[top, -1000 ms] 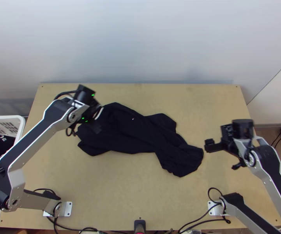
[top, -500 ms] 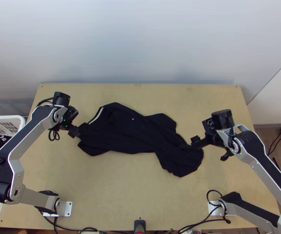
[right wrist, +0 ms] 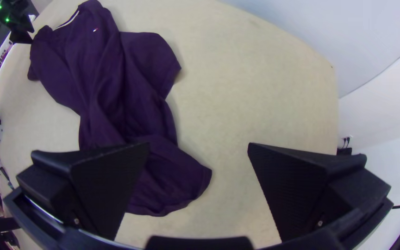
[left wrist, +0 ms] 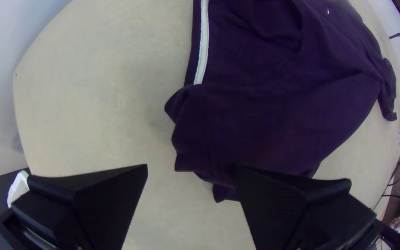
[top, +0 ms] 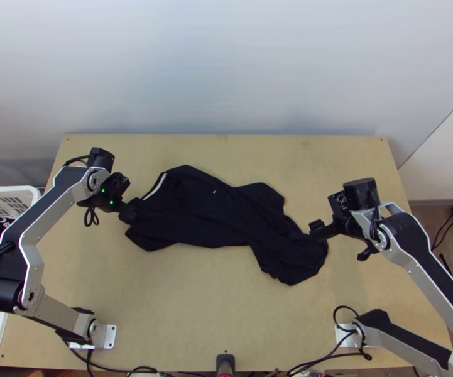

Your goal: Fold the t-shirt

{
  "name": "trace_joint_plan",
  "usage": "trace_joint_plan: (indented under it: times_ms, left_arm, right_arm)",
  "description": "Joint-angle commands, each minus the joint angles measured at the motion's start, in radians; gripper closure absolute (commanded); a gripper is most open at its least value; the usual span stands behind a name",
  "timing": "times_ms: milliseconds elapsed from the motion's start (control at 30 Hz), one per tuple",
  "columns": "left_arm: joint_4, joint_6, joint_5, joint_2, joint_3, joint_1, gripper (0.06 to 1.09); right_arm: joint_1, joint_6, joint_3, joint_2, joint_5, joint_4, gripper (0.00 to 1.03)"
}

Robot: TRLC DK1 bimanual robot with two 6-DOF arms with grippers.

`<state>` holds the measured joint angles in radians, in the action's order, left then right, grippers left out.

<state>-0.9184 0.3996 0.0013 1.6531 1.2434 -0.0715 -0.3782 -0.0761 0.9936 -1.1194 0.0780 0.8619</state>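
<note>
One dark t-shirt (top: 207, 217) lay unfolded but rumpled across the desk (top: 182, 308), its light neck band (left wrist: 203, 44) at the left end and its hem bunched and skewed at the right. The left tool (left wrist: 190, 167) was poised wide at the shoulder end, one finger over the cloth's edge and the other over bare wood, a placing that likely served to catch the border between them. At the opposite end, the right tool (right wrist: 199, 144) also stood wide, one finger above the bunched lower part and its mate beyond the cloth. Neither had a grip on the fabric; whether either finger touched it could not be told. The spacing appeared deliberate: with a tool at each end, the pair could draw the garment taut and straighten its twisted body, a step that seemed due ahead of any fold. A far-side sleeve (right wrist: 151, 60) jutted out and would probably need tucking in later. Pinching too little at the hem could let the loose layers slip apart. The folding itself looked barely begun.
</note>
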Motion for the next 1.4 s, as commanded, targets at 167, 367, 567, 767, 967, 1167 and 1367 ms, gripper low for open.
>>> trace_joint_plan:
  times_ms: [167,367,567,767,967,1167,1367]
  left_arm:
    - [0.035,-0.074,0.118,0.068,0.004,-0.008,0.47]
    - [0.084,-0.094,0.183,0.102,-0.010,-0.028,0.88]
    - [0.099,-0.116,0.198,0.103,-0.009,-0.033,1.05]
    - [0.041,-0.168,0.227,0.024,0.136,0.085,1.04]
    - [-0.086,-0.163,0.316,0.025,0.427,0.426,1.04]
    - [-0.232,-0.116,0.328,0.025,0.761,0.654,1.05]
    - [-0.367,-0.174,0.448,-0.026,1.021,0.581,1.05]
  right_arm:
    - [0.025,0.001,-0.026,0.052,0.002,0.008,0.05]
    - [0.053,-0.007,-0.049,0.090,0.003,0.020,0.05]
    - [0.094,-0.037,-0.044,0.112,0.003,0.035,0.05]
    - [0.206,-0.039,-0.013,0.122,0.002,0.014,0.05]
    - [0.297,-0.059,-0.026,0.144,0.002,0.009,0.05]
    - [0.306,-0.040,-0.059,0.178,0.002,0.009,0.05]
    - [0.308,0.002,-0.087,0.190,0.002,0.008,0.05]
